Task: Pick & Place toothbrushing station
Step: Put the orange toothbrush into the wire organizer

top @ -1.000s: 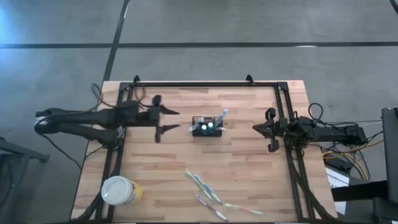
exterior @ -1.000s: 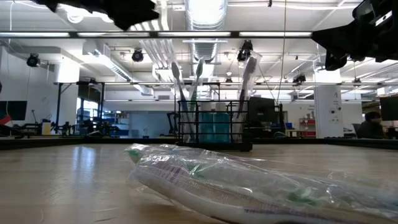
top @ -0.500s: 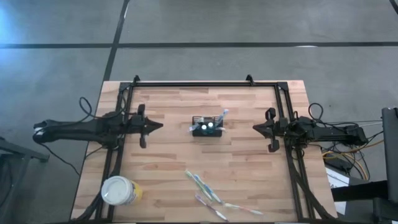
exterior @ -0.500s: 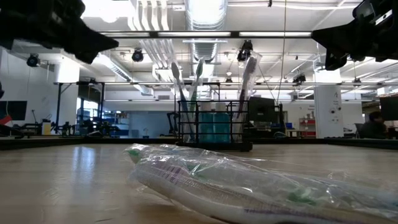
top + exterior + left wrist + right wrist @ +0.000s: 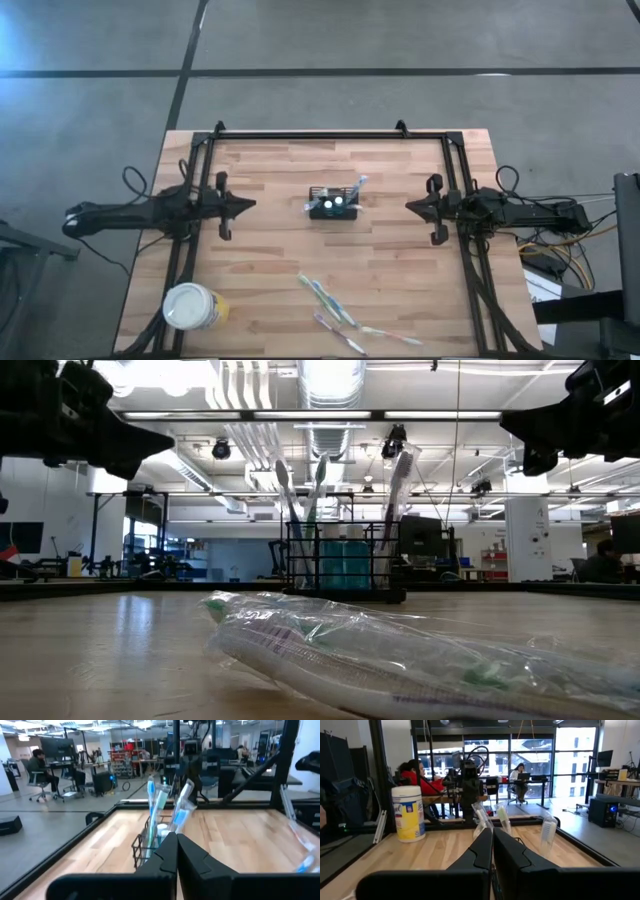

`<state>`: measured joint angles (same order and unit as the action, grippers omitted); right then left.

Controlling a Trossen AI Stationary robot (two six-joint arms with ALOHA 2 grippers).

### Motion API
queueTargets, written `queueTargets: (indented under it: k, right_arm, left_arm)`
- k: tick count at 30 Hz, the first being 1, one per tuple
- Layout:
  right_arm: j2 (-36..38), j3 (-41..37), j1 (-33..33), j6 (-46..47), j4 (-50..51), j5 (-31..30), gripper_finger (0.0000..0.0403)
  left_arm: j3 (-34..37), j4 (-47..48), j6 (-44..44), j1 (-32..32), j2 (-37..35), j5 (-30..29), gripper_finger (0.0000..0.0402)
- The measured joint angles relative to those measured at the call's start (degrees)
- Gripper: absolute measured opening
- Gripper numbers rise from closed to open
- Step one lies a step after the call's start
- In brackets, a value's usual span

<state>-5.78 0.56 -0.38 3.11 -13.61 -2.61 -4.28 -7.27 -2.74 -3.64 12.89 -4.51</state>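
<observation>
Black wire slats mark the toothbrushing station, which we see standing upright near the middle of the counter, holding toothbrushes whose heads rise above its rim; we count three from table height. Nothing stands between it and either arm. Well apart from it, near the counter's front-left corner, stands a round yellow wipes canister with a white lid. Toward the front, loose wrapped toothbrushes lie scattered; we make out about four, though their clear wrappers overlap.

We find the left gripper raised at the counter's left edge, empty, its fingers pressed together. We find the right gripper raised at the right edge, likewise empty and pinched closed. Both point inward at the station.

Pale wood planks form the counter, bordered by a black metal frame. Around it we see grey floor crossed by dark lines. Beyond, a workshop hall with ceiling lights, desks and seated people.
</observation>
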Motion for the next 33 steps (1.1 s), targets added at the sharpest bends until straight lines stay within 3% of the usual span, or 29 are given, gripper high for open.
queueTargets:
  k: [12,18,25,33]
  right_arm:
    - [0.0,1.6,0.0,1.9,-1.4,0.0,0.0012]
    - [-3.6,13.0,0.5,6.7,19.0,0.0,0.0012]
    - [-18.5,27.7,6.3,19.1,41.8,-0.9,0.0011]
    - [-43.2,42.5,20.7,29.3,52.9,-3.6,0.0011]
  left_arm:
    - [3.8,0.3,0.1,0.0,-3.0,-0.1,0.0003]
    - [3.8,-1.3,0.1,0.0,-3.1,3.3,0.0003]
    - [3.8,-1.3,0.1,0.0,-3.1,3.5,0.0003]
    - [3.7,-1.3,1.3,0.0,-3.1,3.5,0.0003]
